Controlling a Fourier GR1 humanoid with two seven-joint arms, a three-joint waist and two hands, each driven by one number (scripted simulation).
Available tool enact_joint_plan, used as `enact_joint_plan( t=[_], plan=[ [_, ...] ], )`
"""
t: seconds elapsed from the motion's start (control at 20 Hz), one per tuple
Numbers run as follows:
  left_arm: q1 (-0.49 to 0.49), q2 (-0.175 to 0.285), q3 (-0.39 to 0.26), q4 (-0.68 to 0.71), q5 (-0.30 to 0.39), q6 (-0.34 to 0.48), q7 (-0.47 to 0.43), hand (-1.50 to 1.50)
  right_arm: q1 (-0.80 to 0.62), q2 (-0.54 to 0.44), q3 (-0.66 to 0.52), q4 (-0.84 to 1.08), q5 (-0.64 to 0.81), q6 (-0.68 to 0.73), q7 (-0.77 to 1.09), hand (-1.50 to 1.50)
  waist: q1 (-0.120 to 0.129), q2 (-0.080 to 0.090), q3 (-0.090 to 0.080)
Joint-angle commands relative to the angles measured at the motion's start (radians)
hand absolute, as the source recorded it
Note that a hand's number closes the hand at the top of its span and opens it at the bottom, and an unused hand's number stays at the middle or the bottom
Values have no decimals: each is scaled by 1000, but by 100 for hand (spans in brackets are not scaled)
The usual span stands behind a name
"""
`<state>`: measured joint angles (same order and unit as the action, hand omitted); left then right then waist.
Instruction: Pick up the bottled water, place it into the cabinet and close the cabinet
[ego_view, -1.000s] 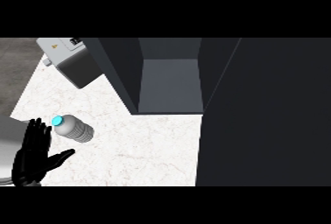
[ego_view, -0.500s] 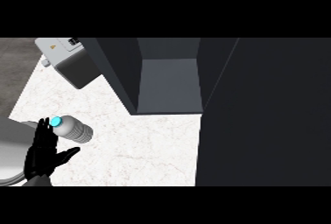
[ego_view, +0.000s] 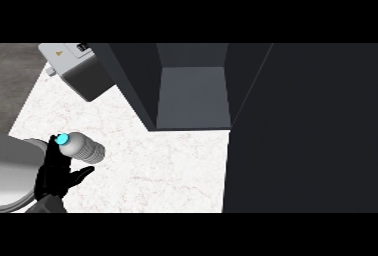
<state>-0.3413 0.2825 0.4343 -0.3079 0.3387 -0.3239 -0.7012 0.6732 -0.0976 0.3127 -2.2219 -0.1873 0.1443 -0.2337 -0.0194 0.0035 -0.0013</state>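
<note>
The bottled water (ego_view: 85, 149) is a clear bottle with a cyan cap, standing on the white marble counter (ego_view: 162, 170) at the left. My left hand (ego_view: 57, 174) is just below and left of it, open, with straight fingers reaching up beside the cap and the thumb spread out to the right under the bottle. Whether the fingers touch the bottle I cannot tell. The dark cabinet (ego_view: 192, 95) stands open at the top centre, its inside bare. Its dark door (ego_view: 303, 130) fills the right side. My right hand does not show.
A grey boxy appliance (ego_view: 77, 70) sits at the top left, close to the cabinet's left wall. My grey left forearm (ego_view: 15, 172) bulks along the left edge. Bare counter lies between the bottle and the cabinet's opening.
My left hand has moved right, in toward the bottle, its fingertips still level with the bottle's cap. The bottle has stayed where it was.
</note>
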Motion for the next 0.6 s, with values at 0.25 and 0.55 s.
enact_joint_plan(
  t=[0.25,0.55],
  plan=[
    [-66,-17,17,115,16,-115,-49,-150,-4,-13,-11,90,-18,40,-69,-150,-8,2,-1],
    [-116,-42,17,125,25,-120,-19,-150,-74,27,32,80,16,-15,-2,-150,-3,2,-1]
  ],
)
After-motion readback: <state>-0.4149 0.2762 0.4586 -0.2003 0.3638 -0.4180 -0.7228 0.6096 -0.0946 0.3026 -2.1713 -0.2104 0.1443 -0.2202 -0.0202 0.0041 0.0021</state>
